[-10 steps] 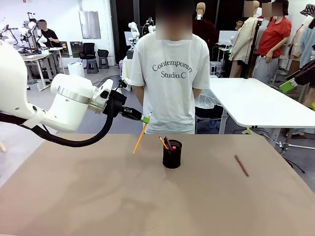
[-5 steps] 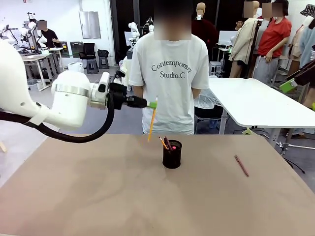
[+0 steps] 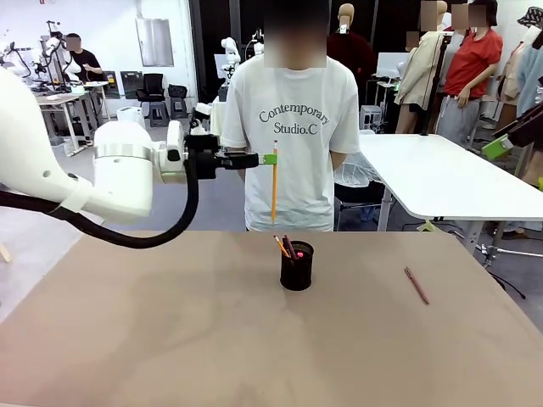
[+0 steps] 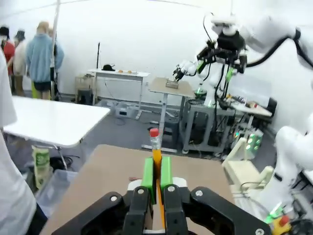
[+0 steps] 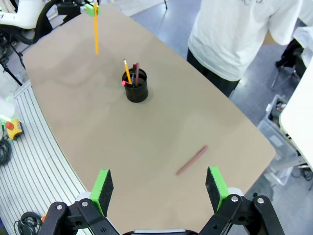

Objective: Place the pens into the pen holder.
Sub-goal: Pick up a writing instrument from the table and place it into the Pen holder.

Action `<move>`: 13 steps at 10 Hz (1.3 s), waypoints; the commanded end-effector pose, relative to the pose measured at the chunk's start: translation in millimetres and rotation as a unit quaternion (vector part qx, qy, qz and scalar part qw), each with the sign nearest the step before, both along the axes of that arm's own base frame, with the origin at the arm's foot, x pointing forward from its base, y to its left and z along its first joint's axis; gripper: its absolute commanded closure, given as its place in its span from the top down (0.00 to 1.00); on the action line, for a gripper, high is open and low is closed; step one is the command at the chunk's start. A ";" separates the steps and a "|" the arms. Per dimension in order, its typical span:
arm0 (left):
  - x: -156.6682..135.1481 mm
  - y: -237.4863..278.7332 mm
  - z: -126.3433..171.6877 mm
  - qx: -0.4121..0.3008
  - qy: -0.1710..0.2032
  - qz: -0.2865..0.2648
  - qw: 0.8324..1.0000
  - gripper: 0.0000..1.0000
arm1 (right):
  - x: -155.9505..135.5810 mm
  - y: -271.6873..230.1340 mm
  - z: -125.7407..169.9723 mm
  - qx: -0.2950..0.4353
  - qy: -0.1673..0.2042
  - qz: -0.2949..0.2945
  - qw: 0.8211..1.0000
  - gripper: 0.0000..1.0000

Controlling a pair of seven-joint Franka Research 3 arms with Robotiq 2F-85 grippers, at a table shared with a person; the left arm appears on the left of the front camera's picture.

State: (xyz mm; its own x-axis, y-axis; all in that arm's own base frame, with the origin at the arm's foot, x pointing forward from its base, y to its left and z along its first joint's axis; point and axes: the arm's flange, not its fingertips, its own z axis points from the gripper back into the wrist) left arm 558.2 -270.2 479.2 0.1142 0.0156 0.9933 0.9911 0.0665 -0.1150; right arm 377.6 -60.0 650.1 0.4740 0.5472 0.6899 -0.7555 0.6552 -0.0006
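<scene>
One yellow pencil point(image 3: 274, 182) hangs upright, clamped near its top between the closed jaws of the left tool point(image 3: 268, 158), up and left of the pen holder point(image 3: 297, 265). Holder stands mid-surface point(image 3: 153, 339); a second pencil point(image 3: 281, 246) and a dark pen point(image 3: 290, 247) lean inside. Maroon pen point(image 3: 417, 286) lies flat at right, well apart. Right tool point(image 5: 159, 188): jaws wide, empty.

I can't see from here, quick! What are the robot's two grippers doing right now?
Left gripper: shut on the thin yellow-orange wooden pencil, held upright.
Right gripper: open, holding nothing.
</scene>
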 end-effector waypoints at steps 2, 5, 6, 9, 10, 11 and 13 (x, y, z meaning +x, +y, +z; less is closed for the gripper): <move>-2.4 -38.2 -30.5 0.008 -0.075 0.018 0.997 0.00 | -0.2 0.4 1.1 0.001 -0.002 0.002 1.000 1.00; 18.4 -60.4 -49.3 0.013 -0.126 0.056 0.990 0.00 | -0.2 0.4 1.1 0.001 -0.002 0.002 1.000 1.00; 35.8 -64.0 -61.5 0.013 -0.142 0.053 0.988 0.00 | -0.2 0.4 1.1 0.001 -0.002 0.002 1.000 1.00; 13.5 -52.7 -50.8 0.028 -0.110 0.038 0.993 0.00 | -0.2 0.4 1.1 0.001 -0.002 0.002 1.000 1.00; 13.5 -52.7 -50.8 0.028 -0.110 0.038 0.993 0.00 | -0.2 0.4 1.1 0.001 -0.002 0.002 1.000 1.00; 22.4 -58.1 -54.2 0.025 -0.116 0.044 0.992 0.00 | -0.2 0.4 1.1 0.001 -0.002 0.002 1.000 1.00; 27.8 -64.1 -69.0 0.023 -0.105 0.036 0.994 0.00 | -0.2 0.4 1.1 0.001 -0.002 0.002 1.000 1.00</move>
